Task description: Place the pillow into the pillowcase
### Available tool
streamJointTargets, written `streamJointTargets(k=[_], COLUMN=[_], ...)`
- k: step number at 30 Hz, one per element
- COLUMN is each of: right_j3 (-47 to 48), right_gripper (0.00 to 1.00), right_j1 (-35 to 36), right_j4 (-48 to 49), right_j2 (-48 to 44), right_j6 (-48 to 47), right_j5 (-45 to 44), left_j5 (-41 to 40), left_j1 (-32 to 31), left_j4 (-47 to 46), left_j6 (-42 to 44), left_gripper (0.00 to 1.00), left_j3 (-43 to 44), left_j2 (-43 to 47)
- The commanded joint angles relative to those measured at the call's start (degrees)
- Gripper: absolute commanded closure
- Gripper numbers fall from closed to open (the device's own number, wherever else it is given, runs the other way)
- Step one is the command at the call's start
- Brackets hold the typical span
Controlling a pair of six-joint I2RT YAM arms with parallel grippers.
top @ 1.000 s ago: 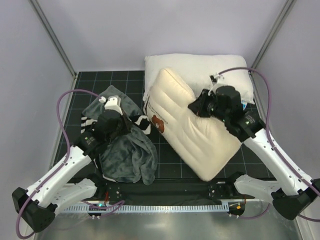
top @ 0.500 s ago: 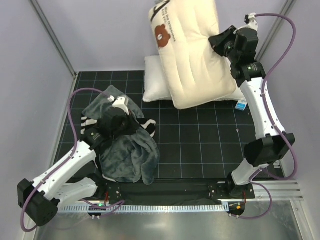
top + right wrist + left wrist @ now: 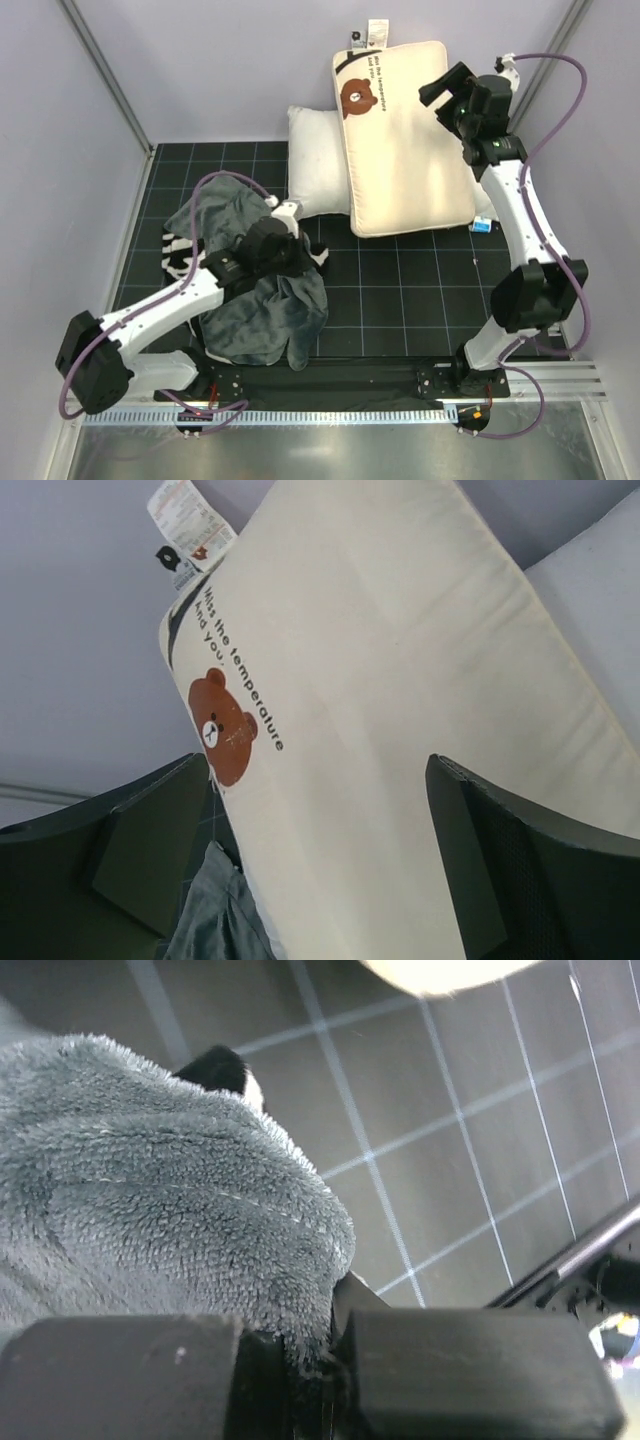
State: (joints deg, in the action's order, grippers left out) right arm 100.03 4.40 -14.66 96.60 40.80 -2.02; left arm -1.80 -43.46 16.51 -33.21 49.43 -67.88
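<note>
The cream pillow with the brown bear face stands tilted up at the back, its lower end over the white pillow. My right gripper hangs raised by its upper right edge, jaws wide open and apart from it. In the right wrist view the pillow fills the space ahead of the open right gripper. The pillowcase lies bunched at the left, grey side up, with zebra stripes showing. My left gripper is shut on a fold of the grey plush pillowcase.
A plain white pillow lies at the back under the cream one. A small blue-and-white item sits at the right by the right arm. The black grid mat covers the floor, and walls enclose the back and sides.
My right gripper has opened and let go of the cream pillow, which dropped lower and turned its bear end up. The left arm has dragged the pillowcase to the right.
</note>
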Motion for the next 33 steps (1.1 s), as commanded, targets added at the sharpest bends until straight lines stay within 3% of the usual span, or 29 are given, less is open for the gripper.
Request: streamJointTargets(k=[1, 4, 14, 18, 19, 21, 22, 25, 27, 28, 29, 31, 33], right_j3=[-3.1, -8.1, -21.8, -24.1, -24.2, -23.8, -23.2, -22.7, -23.1, -23.6, -23.7, -24.1, -24.7], right_gripper=[0.02, 0.0, 0.0, 0.01, 0.0, 0.0, 0.0, 0.0, 0.0, 0.0, 0.0, 0.0, 0.0], right_j1=[-0.2, -0.2, -0.2, -0.3, -0.2, -0.2, -0.3, -0.3, -0.3, -0.3, -0.2, -0.3, -0.3], right_j4=[1.7, -0.5, -11.2, -15.6, -16.8, -21.2, -22.8, -27.8, -29.2, -29.4, -29.7, -30.3, -31.4], right_j2=[-12.5, -17.3, -37.4, -44.2, -46.3, -47.8, -48.9, -51.8, -53.2, -54.0, -54.8, -55.2, -55.4], right_j6=[-5.4, -8.4, -12.2, -13.6, -14.2, -15.3, -15.8, -16.3, -16.3, -16.3, -16.4, -16.5, -16.8], right_j5=[-4.5, -5.6, 3.2, 2.9, 2.5, -0.4, -1.6, -8.0, -12.2, -12.9, -13.2, -13.0, -11.9], left_j5=[1.3, 1.6, 5.1, 8.3, 9.0, 10.2, 10.2, 8.9, 7.6, 7.3, 7.3, 7.3, 7.0], left_j1=[-5.7, -10.4, -22.1, -23.5, -23.5, -23.5, -23.5, -23.5, -23.2, -23.0, -22.5, -21.3, -20.6], left_j4=[-8.2, -12.4, -13.3, -12.3, -11.5, -8.1, -7.0, -5.0, -3.2, -2.1, -1.2, -0.7, -1.6], left_j6=[1.7, 1.0, -1.5, -1.5, -1.4, -1.3, -1.1, -1.0, -0.5, -0.8, -0.9, -0.7, -0.7], left_gripper=[1.0, 1.0, 1.0, 1.0, 1.0, 1.0, 1.0, 1.0, 0.88, 0.68, 0.39, 0.27, 0.2], left_j3=[3.7, 5.7, 21.8, 35.8, 44.2, 52.8, 62.6, 76.1, 88.0, 90.6, 92.8, 88.1, 75.2], left_j2=[-4.4, -10.1, -32.3, -44.0, -47.1, -55.8, -58.7, -69.2, -75.6, -76.9, -77.1, -72.4, -66.6])
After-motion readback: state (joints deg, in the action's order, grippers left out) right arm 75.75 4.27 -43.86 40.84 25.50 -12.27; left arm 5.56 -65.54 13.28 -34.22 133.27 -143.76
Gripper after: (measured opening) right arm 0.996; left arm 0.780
